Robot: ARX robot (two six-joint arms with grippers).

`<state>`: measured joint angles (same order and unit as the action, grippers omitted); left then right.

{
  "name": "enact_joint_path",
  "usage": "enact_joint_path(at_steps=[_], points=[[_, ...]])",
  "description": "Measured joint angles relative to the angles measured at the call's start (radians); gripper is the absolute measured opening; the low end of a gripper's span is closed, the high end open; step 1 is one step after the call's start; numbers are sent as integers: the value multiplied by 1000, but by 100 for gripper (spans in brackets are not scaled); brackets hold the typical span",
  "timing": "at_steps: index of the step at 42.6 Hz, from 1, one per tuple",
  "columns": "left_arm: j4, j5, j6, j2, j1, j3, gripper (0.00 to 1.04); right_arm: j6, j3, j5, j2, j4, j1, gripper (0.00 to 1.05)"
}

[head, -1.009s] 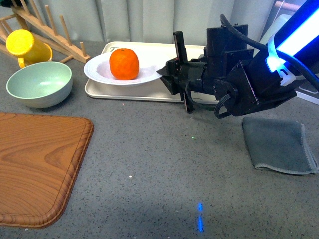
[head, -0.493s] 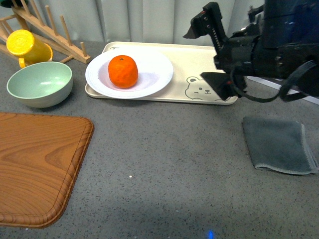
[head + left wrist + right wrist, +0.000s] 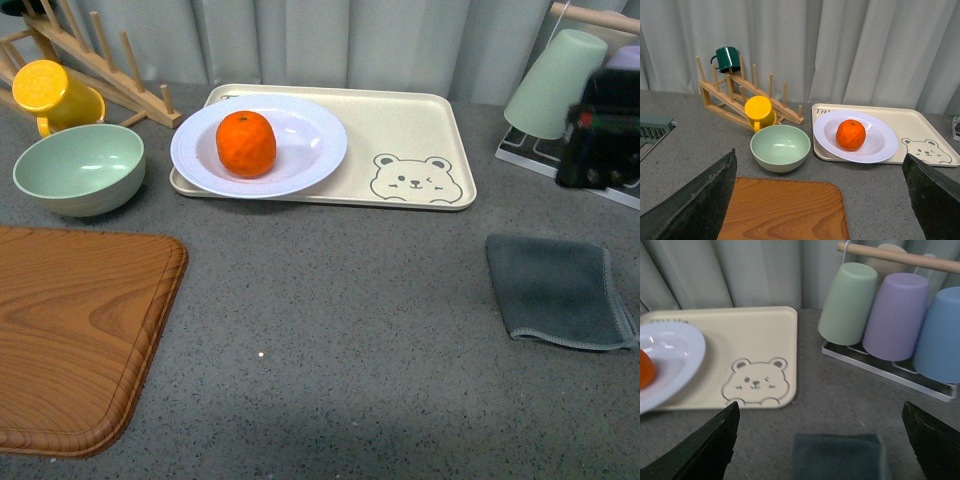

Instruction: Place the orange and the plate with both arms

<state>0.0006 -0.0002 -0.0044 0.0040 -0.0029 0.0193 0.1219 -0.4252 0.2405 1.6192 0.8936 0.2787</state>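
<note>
The orange lies in the white plate, which rests on the left half of the beige bear tray. Both also show in the left wrist view, the orange in the plate. My left gripper is open and empty, well back from them above the wooden board. My right gripper is open and empty above the grey cloth, to the right of the plate. Only a black part of the right arm shows at the front view's right edge.
A pale green bowl, a yellow cup and a wooden rack stand at the left. A wooden cutting board lies front left. A grey cloth lies at the right. Upturned cups stand on a rack at the back right.
My right arm has let go of the plate's rim and drawn back to the right, almost out of the front view. The plate now lies flat on the tray.
</note>
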Motion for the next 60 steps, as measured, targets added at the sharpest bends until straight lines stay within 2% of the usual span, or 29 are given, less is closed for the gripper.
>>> enact_joint_path(at_steps=[5, 10, 16, 26, 31, 35, 38, 48, 51, 55, 56, 60], points=[[0, 0, 0, 0, 0, 0, 98, -90, 146, 42, -148, -38, 15, 95], [0, 0, 0, 0, 0, 0, 98, -117, 247, 61, -317, -116, 42, 95], [0, 0, 0, 0, 0, 0, 98, -125, 367, 126, -680, -346, 69, 95], [0, 0, 0, 0, 0, 0, 98, -135, 392, 161, -1229, -767, 33, 95], [0, 0, 0, 0, 0, 0, 98, -135, 394, 156, -1284, -776, 27, 95], [0, 0, 0, 0, 0, 0, 98, -132, 420, 27, -1323, -661, -19, 82], [0, 0, 0, 0, 0, 0, 98, -132, 420, -27, -1362, -642, -51, 71], [0, -1, 0, 0, 0, 0, 98, -132, 420, -109, -1448, -722, -137, 32], [0, 0, 0, -1, 0, 0, 98, -129, 420, -219, -1549, -858, -217, 20], [0, -1, 0, -1, 0, 0, 98, -127, 419, -232, -1612, -888, -270, 4], [0, -2, 0, -1, 0, 0, 98, -127, 420, -233, -1613, -890, -272, 1], [0, 0, 0, -1, 0, 0, 98, -126, 420, -239, -1614, -892, -274, 1]])
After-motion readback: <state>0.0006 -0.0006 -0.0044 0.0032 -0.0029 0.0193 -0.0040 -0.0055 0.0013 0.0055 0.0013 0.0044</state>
